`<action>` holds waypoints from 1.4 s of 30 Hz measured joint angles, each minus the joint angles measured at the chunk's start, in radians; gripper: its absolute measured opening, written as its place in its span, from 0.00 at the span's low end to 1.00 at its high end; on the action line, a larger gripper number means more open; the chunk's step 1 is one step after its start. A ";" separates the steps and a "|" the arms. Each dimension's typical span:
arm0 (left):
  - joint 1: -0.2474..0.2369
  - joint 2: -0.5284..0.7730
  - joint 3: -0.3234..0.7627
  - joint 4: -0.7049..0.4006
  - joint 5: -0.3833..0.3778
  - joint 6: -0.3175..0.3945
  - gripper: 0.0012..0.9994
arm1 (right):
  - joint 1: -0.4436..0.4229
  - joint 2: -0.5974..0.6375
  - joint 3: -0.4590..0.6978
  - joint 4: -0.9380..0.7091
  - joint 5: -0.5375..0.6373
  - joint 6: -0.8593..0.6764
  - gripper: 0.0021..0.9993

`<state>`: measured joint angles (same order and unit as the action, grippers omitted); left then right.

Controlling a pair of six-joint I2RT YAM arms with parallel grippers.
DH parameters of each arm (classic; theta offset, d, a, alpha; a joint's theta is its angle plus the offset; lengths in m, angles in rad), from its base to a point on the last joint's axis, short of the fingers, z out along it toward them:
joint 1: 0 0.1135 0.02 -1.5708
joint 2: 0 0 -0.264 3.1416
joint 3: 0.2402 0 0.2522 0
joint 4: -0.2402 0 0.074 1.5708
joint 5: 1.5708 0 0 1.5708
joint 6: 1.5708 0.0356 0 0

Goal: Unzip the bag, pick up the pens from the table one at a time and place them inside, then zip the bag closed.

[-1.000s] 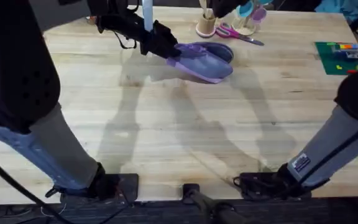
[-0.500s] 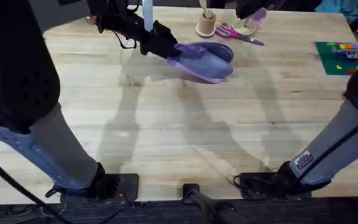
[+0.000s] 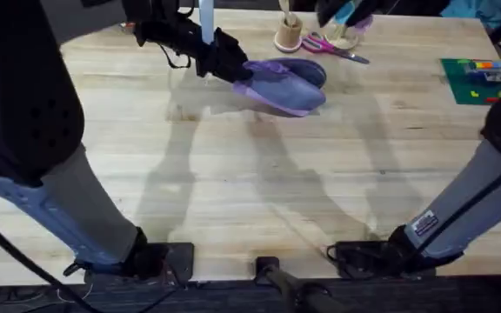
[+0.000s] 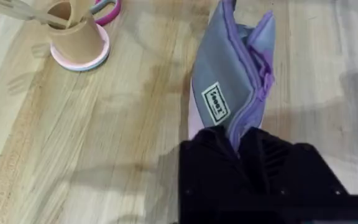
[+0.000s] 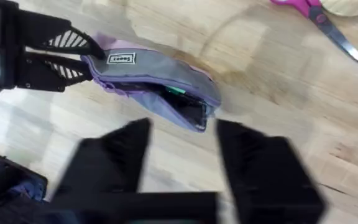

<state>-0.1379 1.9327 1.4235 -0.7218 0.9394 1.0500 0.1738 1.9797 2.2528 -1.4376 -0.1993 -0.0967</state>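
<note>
The lavender bag (image 3: 282, 83) lies on the far middle of the table (image 3: 250, 183), its zipper open at the right end. My left gripper (image 3: 225, 61) is shut on the bag's left end; the left wrist view shows the black fingers (image 4: 211, 144) pinching the fabric of the bag (image 4: 229, 74). In the right wrist view the bag (image 5: 148, 71) gapes and a green pen (image 5: 175, 91) shows inside the mouth, next to something dark. My right gripper (image 5: 182, 152) hovers over the bag's open end, open and holding nothing. It sits at the far edge in the overhead view (image 3: 342, 12).
A wooden cup with sticks (image 3: 289, 35) and pink scissors (image 3: 330, 48) lie just behind the bag. A green board with coloured pieces (image 3: 472, 80) sits at the far right. The near half of the table is bare wood.
My right gripper has shifted slightly above the table's far edge. The bag and my left gripper have stayed put.
</note>
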 joint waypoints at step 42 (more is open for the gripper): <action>0.094 -0.132 0.000 -0.149 -0.200 -0.003 0.99 | 0.190 -0.294 0.000 -0.044 0.088 -0.077 1.00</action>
<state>-0.0437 1.8007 1.4235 -0.8706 0.7390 1.0470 0.3635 1.6859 2.2528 -1.4813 -0.1114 -0.1734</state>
